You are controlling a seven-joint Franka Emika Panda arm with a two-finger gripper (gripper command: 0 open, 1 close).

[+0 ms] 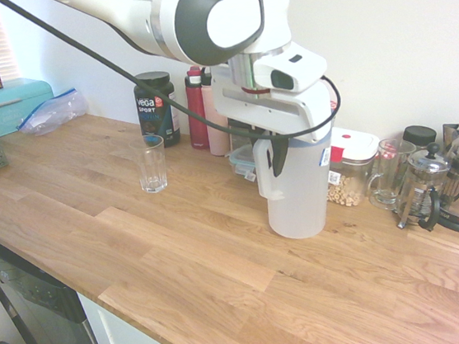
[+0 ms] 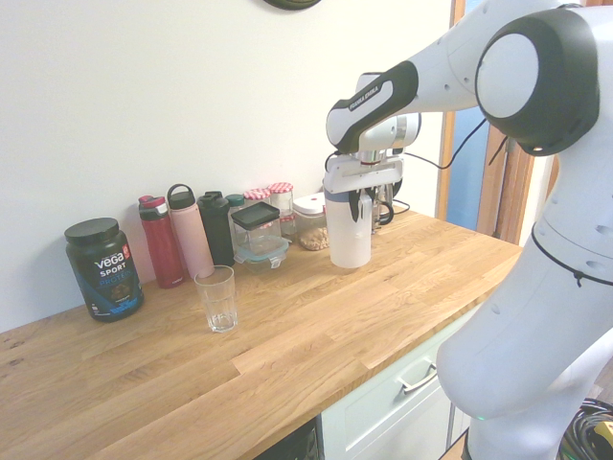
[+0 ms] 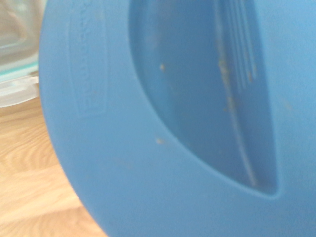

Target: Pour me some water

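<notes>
I read the counter from its left end in the first exterior view. The empty drinking glass [image 1: 152, 163] stands alone on the wooden countertop [image 1: 140, 257], just in front of the black Vega Sport tub [image 1: 157, 108]. It is thin, clear and fragile, and probably light enough to tip if the spout knocks it.

From the glass, the pitcher [image 1: 296, 189] is at about four o'clock, well apart, with bare wood between. It is a translucent white plastic pitcher with a blue lid [image 3: 148, 123], which fills the wrist view. The walls look stiff but smooth, so I judge the handle side near the rim the right place to hold, not the slick round body. I cannot make out any water through the plastic; if little is inside, it should carry light and need a steep tilt.

The gripper [image 1: 278, 151] comes down almost vertically at the pitcher's twelve o'clock, its dark fingers shut narrow on the top edge by the handle. The pitcher hangs directly beneath the wrist, upright, its base at or barely above the wood; I cannot tell which.
</notes>
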